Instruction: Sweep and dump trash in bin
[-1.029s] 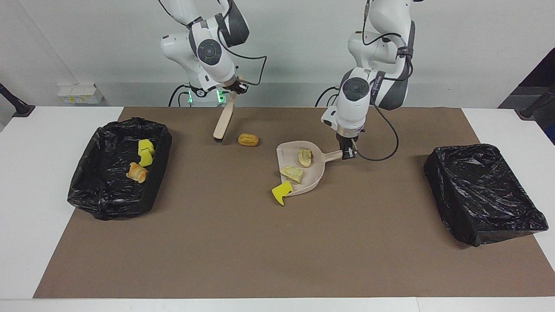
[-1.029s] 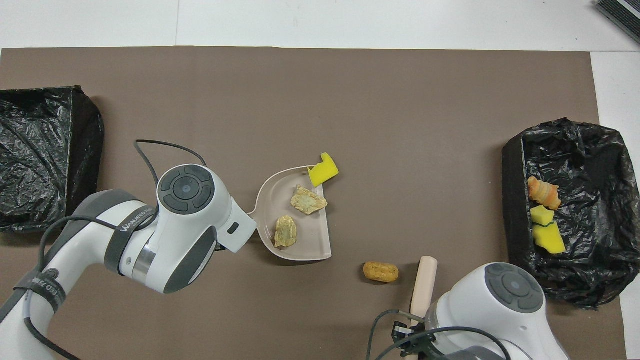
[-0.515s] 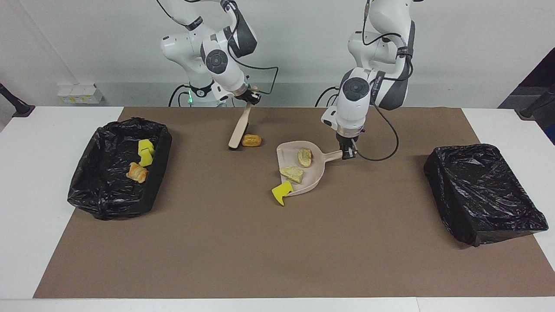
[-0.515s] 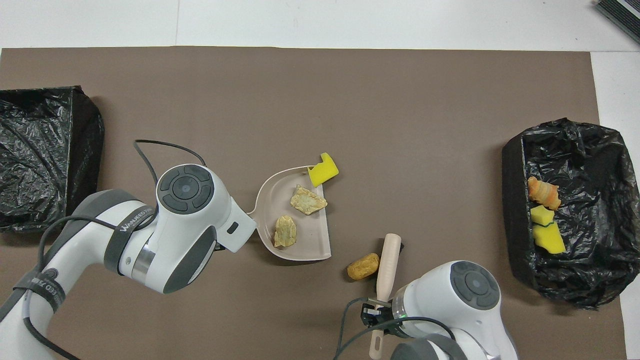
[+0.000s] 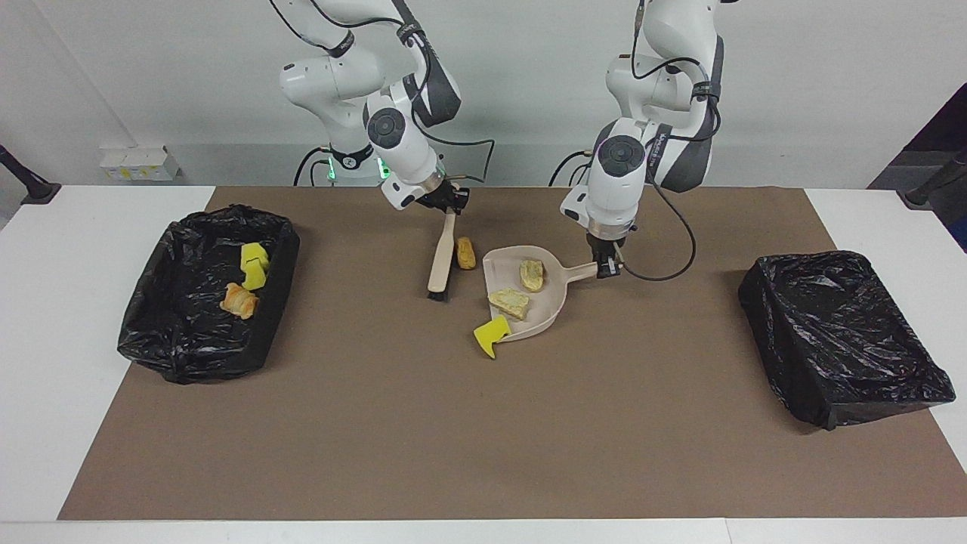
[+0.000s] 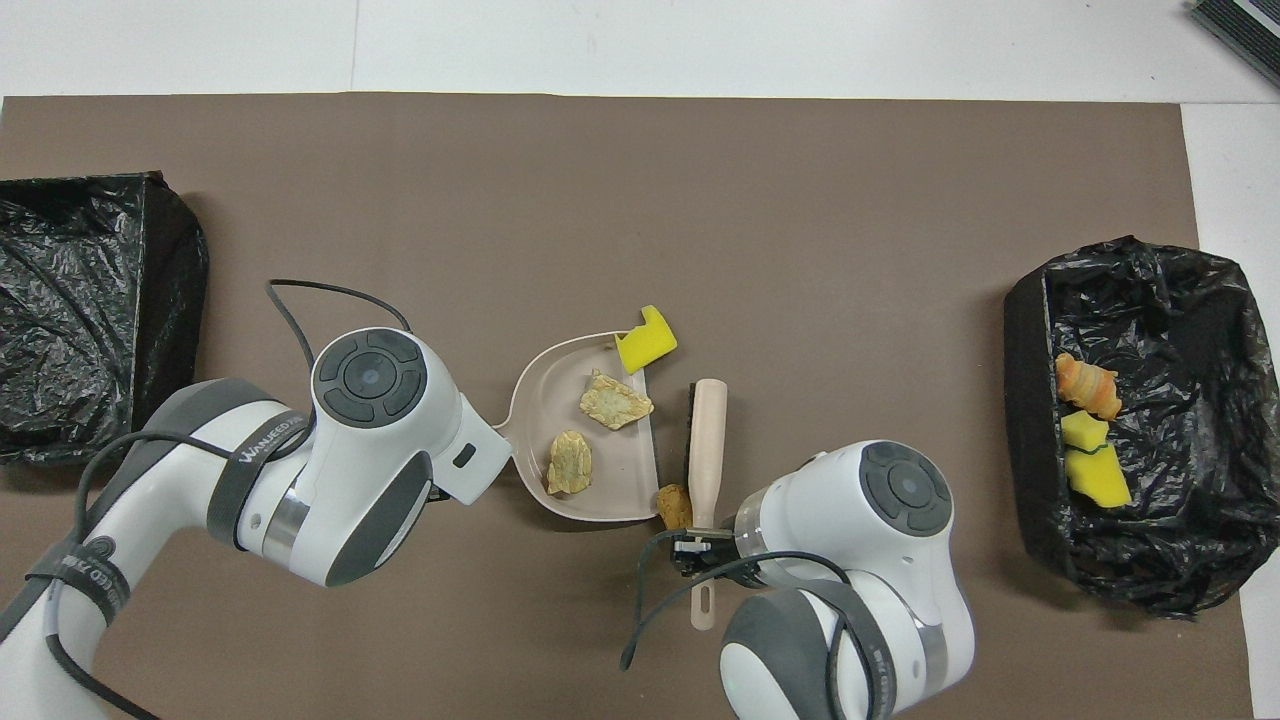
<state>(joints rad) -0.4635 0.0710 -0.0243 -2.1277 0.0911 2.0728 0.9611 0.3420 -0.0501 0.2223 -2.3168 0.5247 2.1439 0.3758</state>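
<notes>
A white tabletop (image 5: 45, 317) carries a wide brown mat (image 5: 468, 423) that runs almost to its edges, with a plain pale wall (image 5: 793, 91) rising where the robots stand. At the right arm's end a black-lined bin (image 5: 162, 332) holds two yellow sponge chunks (image 5: 254, 266) and a croissant-like piece (image 5: 239, 301). Another black-lined bin (image 5: 838, 340) sits at the left arm's end.

Mid-mat, the beige dustpan (image 5: 548, 302) lies flat with two bread pieces (image 5: 531, 274) in it, and a third yellow sponge chunk (image 5: 491, 335) rests at the corner of its open lip, half on the mat. The left gripper (image 5: 607, 266) has its jaws clamped on the dustpan's handle.

The right gripper (image 5: 451, 204) has its jaws shut on the brush (image 5: 442, 261), whose bristle end touches the mat. A golden-brown bread piece (image 5: 465, 253) lies between the brush and the dustpan's lip, right at the lip's corner nearer the robots.

The mat farther from the robots than the dustpan is wide and open, and broad bare stretches separate the dustpan from each bin.
</notes>
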